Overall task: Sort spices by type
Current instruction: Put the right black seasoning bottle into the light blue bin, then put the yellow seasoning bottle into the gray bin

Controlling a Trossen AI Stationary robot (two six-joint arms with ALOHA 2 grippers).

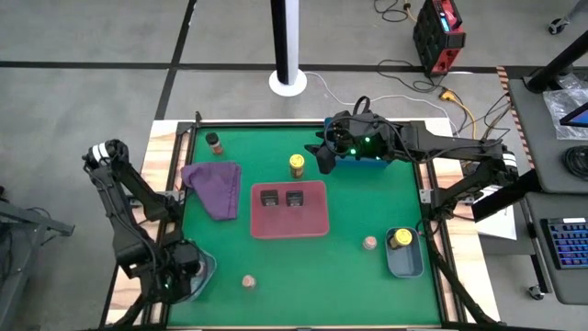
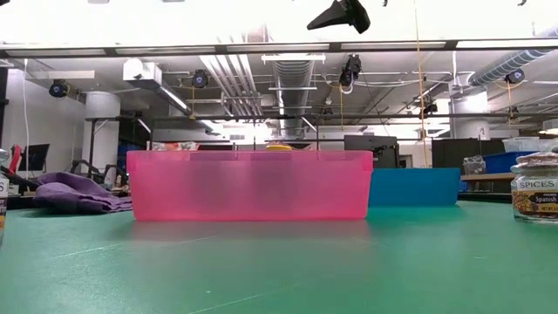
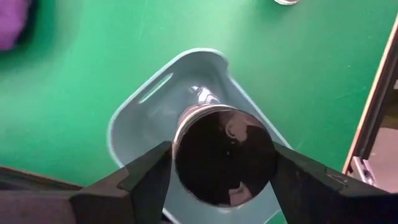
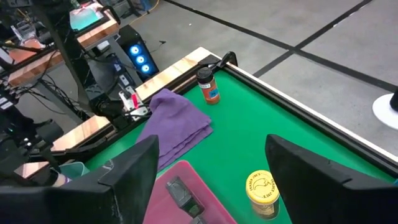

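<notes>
My left gripper (image 3: 222, 171) is over the grey-blue tray (image 3: 140, 106) at the table's near left corner (image 1: 204, 268), shut on a dark brownish shaker (image 3: 224, 155). My right gripper (image 4: 211, 171) hangs open above the yellow-capped jar (image 4: 262, 193), which stands on the mat (image 1: 297, 165) beyond the red tray (image 1: 289, 230). Two black tins (image 1: 282, 197) sit in the red tray. The other brownish shaker (image 1: 214, 142) stands near the far left corner. Pale tan jars (image 1: 249, 281) (image 1: 369, 243) stand on the mat. A second yellow-capped jar (image 1: 401, 238) sits in the right grey-blue tray (image 1: 405, 264). My left gripper pinches the dark shaker between its two fingers (image 3: 155, 174), one on each side of the round body just below its dark end (image 3: 186, 134). The fingers come from above, pointing down. The shaker's far end (image 3: 202, 96) reaches into the tray; whether it rests there I cannot tell.
A purple cloth (image 1: 216, 188) lies left of the red tray. A blue tray (image 1: 366, 164) sits under the right arm at the far edge. In the low view a labelled spice jar (image 2: 534, 187) stands at the right. Open green mat lies between the red tray and the near edge.
</notes>
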